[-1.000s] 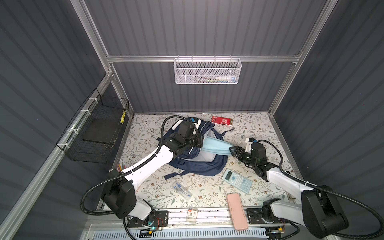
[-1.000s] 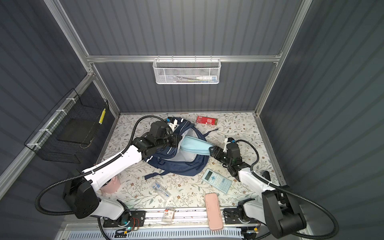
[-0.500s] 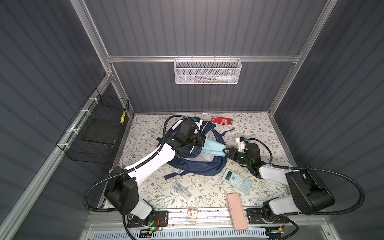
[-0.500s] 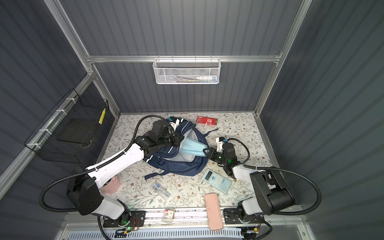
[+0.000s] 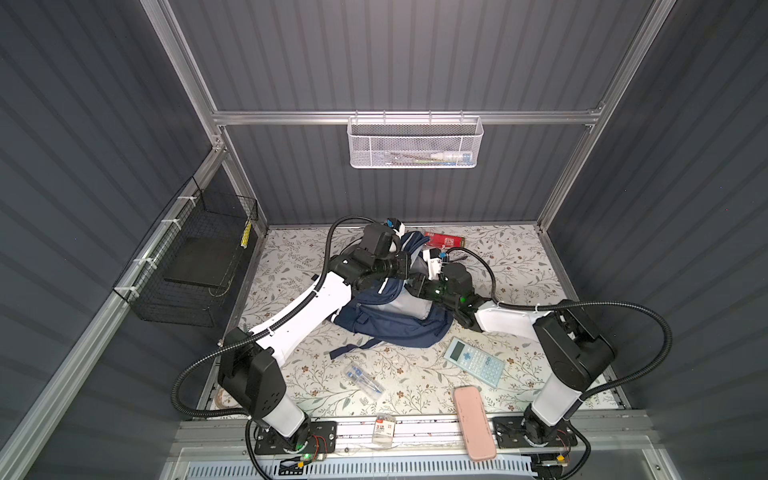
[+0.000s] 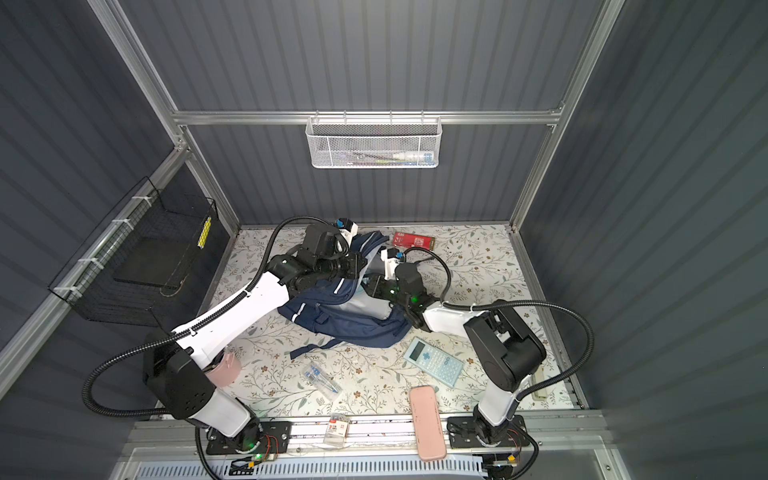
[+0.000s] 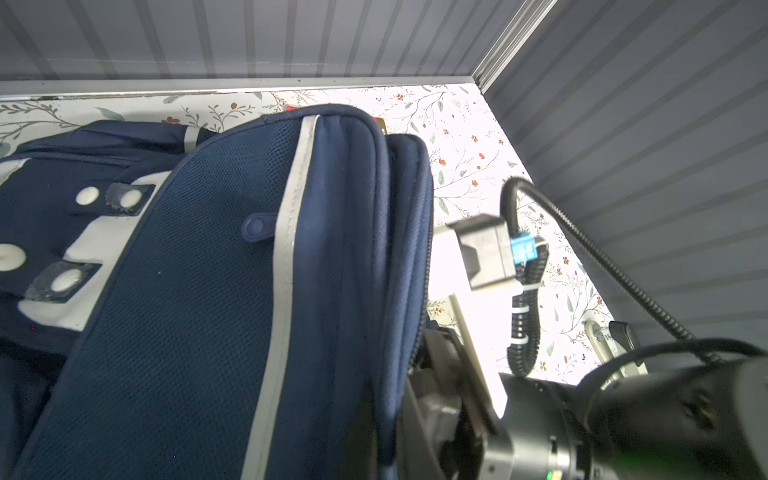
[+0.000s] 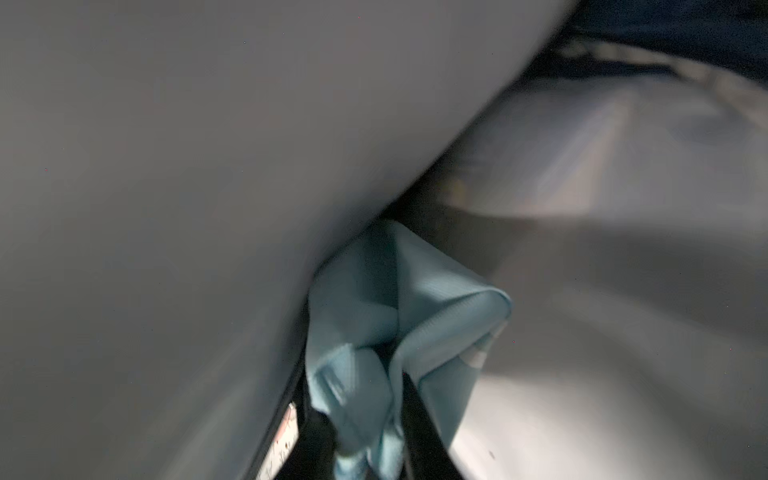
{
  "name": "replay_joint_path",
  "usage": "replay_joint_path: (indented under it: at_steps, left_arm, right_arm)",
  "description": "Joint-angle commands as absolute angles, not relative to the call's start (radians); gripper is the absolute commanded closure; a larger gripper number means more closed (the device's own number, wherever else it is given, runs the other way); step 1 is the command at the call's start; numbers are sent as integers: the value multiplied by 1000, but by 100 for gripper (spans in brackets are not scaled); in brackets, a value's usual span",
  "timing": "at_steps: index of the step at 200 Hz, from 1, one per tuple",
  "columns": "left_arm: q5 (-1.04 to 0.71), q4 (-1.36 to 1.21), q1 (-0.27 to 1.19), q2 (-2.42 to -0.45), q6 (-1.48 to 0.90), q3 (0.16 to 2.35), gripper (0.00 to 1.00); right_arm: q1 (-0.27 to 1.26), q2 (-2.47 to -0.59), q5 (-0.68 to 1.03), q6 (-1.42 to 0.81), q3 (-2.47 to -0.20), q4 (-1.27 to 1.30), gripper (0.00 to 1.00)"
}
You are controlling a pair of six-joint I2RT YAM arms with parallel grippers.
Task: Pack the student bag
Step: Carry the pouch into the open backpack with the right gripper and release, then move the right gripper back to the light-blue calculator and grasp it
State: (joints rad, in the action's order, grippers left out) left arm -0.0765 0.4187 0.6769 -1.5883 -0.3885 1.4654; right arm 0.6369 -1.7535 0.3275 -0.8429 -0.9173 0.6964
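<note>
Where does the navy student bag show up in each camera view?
Both top views: student bag mid-table, between the arms.
Left wrist: fills most of the picture.
Right wrist: mostly its grey lining, blurred, around the blue pouch.
Shared landmark: floral table cover, in all views, just a sliver in the right wrist.

Your top views look steeply down from high at the near edge, sharing the whole table [image 5: 519, 257]. Your wrist cameras sit close against the student bag [image 7: 208, 291].

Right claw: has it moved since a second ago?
Yes. In a top view the right claw has pushed leftward into the student bag, farther from the calculator.
</note>
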Motion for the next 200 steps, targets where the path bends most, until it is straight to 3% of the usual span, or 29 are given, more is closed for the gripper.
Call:
replay_joint_path:
  at_steps: [1, 55, 64, 81, 145, 200]
  left_arm:
    - [-85, 354, 683, -1548, -365, 1524, 100]
    - [-68, 345, 681, -1520, -377, 1514, 100]
    - [-58, 345, 683, -1508, -376, 1500, 100]
    - [-31, 350, 682, -1485, -370, 1462, 100]
    - [-9, 295, 680, -1440, -383, 1281, 100]
    - [5, 287, 674, -1412, -352, 1186, 100]
  right_arm:
    - [669, -1857, 287, -943, -966, 793, 77]
    - [720, -2003, 274, -1078, -1058, 871, 73]
    - [713, -1989, 275, -1076, -1041, 864, 65]
    - [695, -1918, 282, -1050, -986, 810, 41]
    - [602, -1504, 274, -783, -778, 281, 14]
    - [534, -1188, 11, -373, -823, -437, 1]
